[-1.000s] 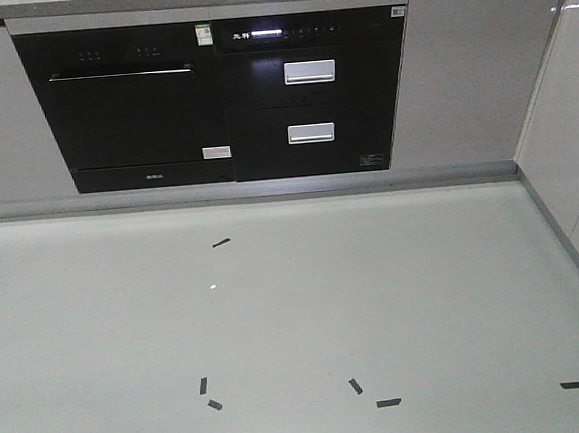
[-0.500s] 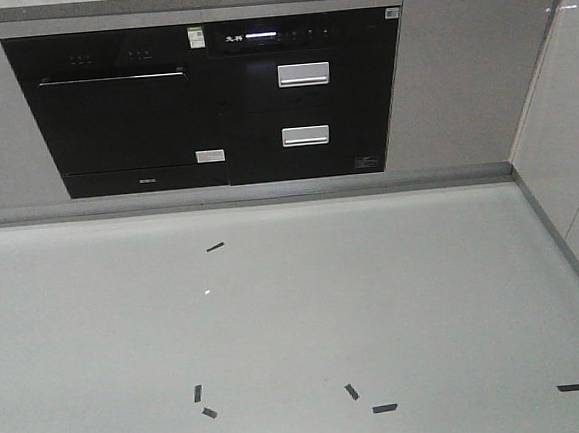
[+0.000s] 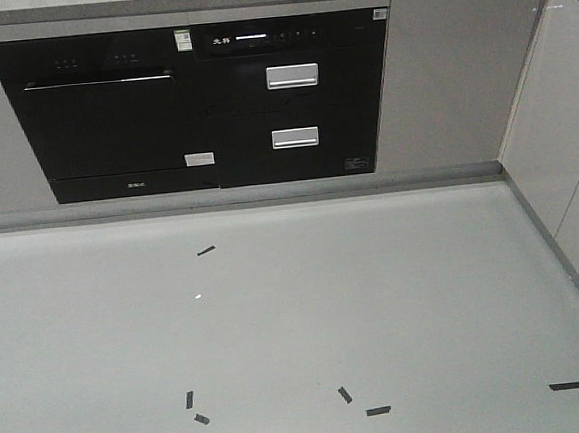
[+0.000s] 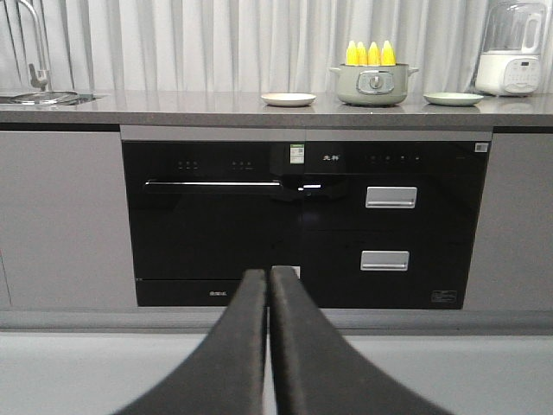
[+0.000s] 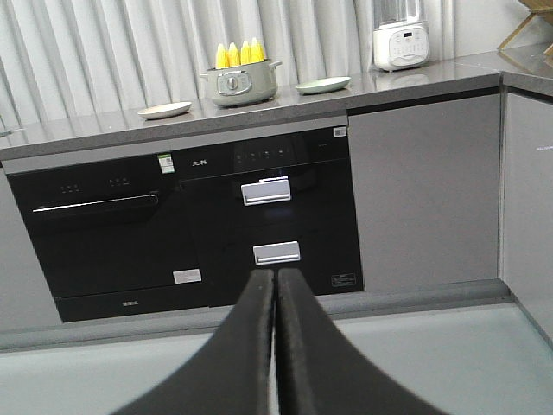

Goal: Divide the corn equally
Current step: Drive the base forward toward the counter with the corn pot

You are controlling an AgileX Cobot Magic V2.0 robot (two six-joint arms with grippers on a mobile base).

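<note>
Corn (image 4: 371, 54): four yellow cobs, standing upright with pointed ends up, all together in the pot (image 4: 373, 85). Only their upper parts show above the rim. The right wrist view gives the same reading.

Pot: grey-green, two side handles, dial on its front. It stands on the dark surface (image 4: 173, 104) and is the reference for the entries below.

Cream plate (image 4: 289, 99): left of the pot, near it but apart, bare.

Green plate (image 4: 453, 99): right of the pot, near it but apart, bare.

White appliance (image 4: 515, 47): beyond the green plate, further right of the pot.

Tap (image 4: 34, 54): far left of the pot, at the end of the surface.

Black oven front (image 4: 216, 225): below the pot and to its left, beside two drawers with silver handles.

Floor (image 3: 396, 298): pale grey, well below and in front of the pot, with short dark tape marks (image 3: 378, 410).

Left hand (image 4: 266, 272): fingers pressed together, nothing between them, low and well short of the pot.

Right hand (image 5: 275, 273): fingers pressed together, empty, likewise far from the pot.

Progress: none visible. No cob is out of the pot and both plates hold nothing. Judged remaining: approach the surface, lift the cobs out, and place two on each plate.
</note>
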